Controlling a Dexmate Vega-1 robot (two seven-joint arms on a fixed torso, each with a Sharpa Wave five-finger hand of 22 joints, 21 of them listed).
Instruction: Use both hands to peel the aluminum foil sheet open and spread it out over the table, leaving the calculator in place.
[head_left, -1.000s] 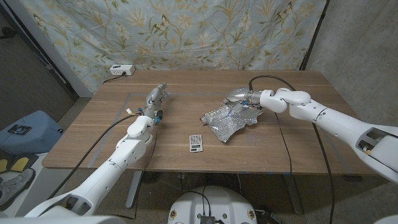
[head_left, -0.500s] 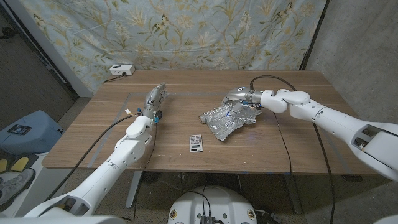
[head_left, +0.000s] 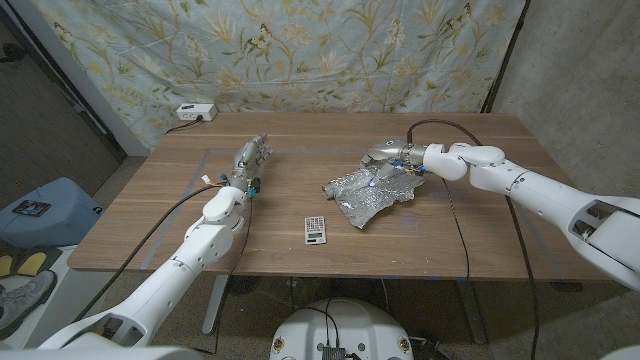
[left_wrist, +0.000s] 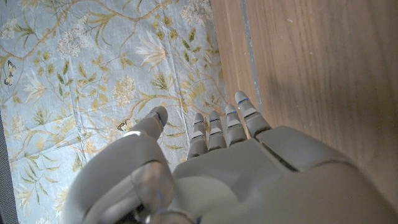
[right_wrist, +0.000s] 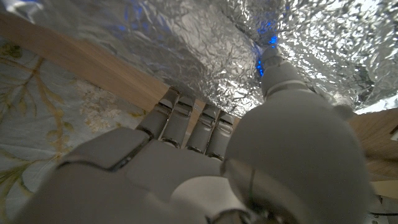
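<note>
calculator (head_left: 315, 229): one, lying at 6 o'clock on the bench (head_left: 160, 235), nearest the front edge and apart from the foil; neither hand touches it.
foil sheet (head_left: 368, 194): one, crumpled and only partly opened, just right of centre toward 2 o'clock from the calculator; a folded corner points down toward the calculator's side.
right hand (head_left: 392, 159): at the foil's far edge, fingers (right_wrist: 186, 127) laid together over the rim and the thumb pressing into the crinkled surface in the right wrist view; it looks clamped on the foil, though the actual pinch is hidden under the hand.
left hand (head_left: 251, 158): at 10 o'clock, well apart from the foil, holding nothing, fingers (left_wrist: 225, 124) straight with small gaps between them.
white box (head_left: 195, 113): one, at the far left corner of the bench with a cable.
risk, tearing: pulling with the right hand alone could likely rip the thin foil or just drag the whole sheet.
risk, calculator: a dragged sheet or a left arm crossing low could nudge the calculator out of place.
risk, slip: a shallow hold on the rim may let go mid-pull.
</note>
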